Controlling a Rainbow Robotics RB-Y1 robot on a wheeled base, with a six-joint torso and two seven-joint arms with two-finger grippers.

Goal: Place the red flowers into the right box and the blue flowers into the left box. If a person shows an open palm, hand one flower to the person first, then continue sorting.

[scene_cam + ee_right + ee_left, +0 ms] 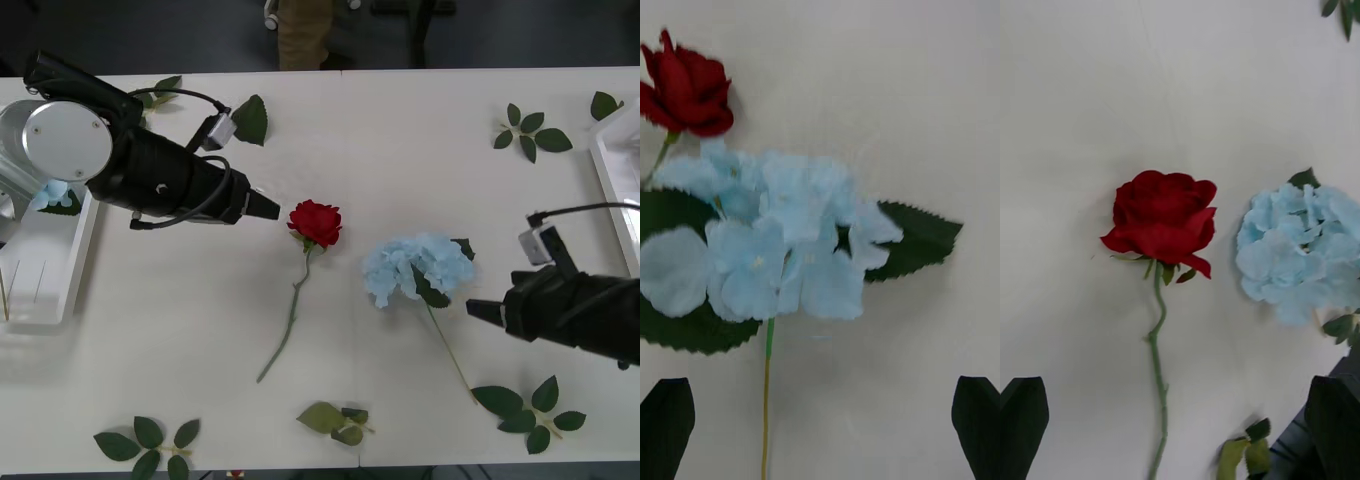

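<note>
White table point(400, 160) holds a rose point(316, 221) and hydrangea point(415, 268), each faced by a gripper (left gripper point(268, 207), right gripper point(478, 311)) with jaws spread, apparently ready to grasp.

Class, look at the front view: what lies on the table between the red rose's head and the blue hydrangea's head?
Nothing: the front view shows bare table between red rose and blue hydrangea.

Light falls evenly and brightly from above on the white table point(400, 200), with no glare. Shadows are soft and short: a faint one hugs the red rose point(316, 222) just beside its head, another lies under the blue hydrangea point(415, 268). In the right wrist view the hydrangea point(775, 247) is blurred, its petals smeared; the rose point(1163, 217) near it in the left wrist view is sharper.
</note>
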